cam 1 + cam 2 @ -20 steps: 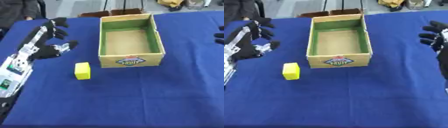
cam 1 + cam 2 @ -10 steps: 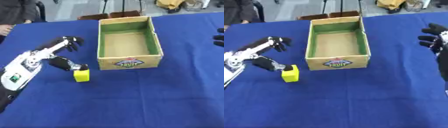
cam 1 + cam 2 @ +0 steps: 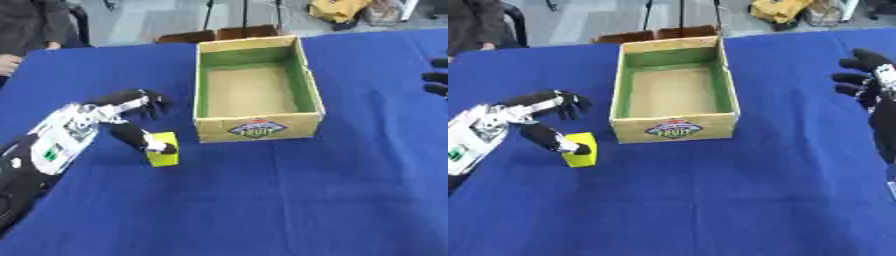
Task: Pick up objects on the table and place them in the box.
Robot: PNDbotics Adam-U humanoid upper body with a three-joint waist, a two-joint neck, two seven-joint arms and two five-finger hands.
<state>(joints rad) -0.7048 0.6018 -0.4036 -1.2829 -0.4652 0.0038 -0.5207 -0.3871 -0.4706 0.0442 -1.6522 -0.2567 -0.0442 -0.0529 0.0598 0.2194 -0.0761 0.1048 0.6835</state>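
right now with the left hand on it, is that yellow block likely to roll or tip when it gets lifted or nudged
Probably not roll: the yellow block looks box-shaped with flat faces, resting flat on the blue table. It looks small and rigid, so likely light and unlikely to sag. It may pivot or slide instead, since the left hand seems to touch it with only the thumb at its top edge.

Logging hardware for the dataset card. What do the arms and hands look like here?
Left hand: black fingers and thumb with silver-white segments along the back. Its forearm is a white-silver shell with a small green marking and black patches, turning black lower down. Right hand: black fingers, a light patch on the back.
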